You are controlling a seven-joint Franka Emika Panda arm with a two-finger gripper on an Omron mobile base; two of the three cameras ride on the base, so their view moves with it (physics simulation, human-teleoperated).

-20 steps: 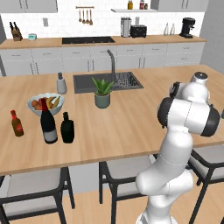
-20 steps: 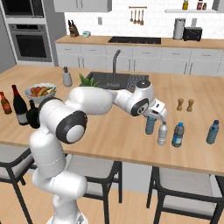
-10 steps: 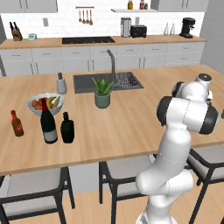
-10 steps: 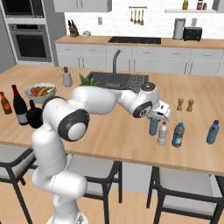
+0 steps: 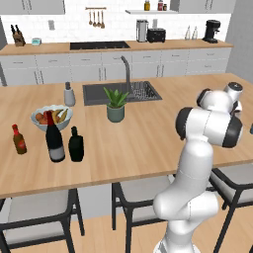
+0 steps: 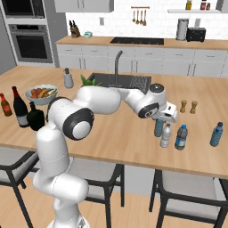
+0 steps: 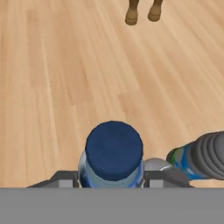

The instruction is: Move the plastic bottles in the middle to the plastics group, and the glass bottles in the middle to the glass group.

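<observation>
As we look along the hand, the gripper (image 7: pixel 112 178) has a finger on each side of the blue bottle (image 7: pixel 113 154). It is held above the wooden counter (image 6: pixel 124 138), beside a whitish bottle (image 6: pixel 165 135) and another blue bottle (image 6: pixel 181 137).

Blue-cap plastic bottle (image 7: pixel 113 154) upright btwn claw (image 7: pixel 113 178) fingers, whitish bottle (image 6: pixel 165 135) beside.
</observation>
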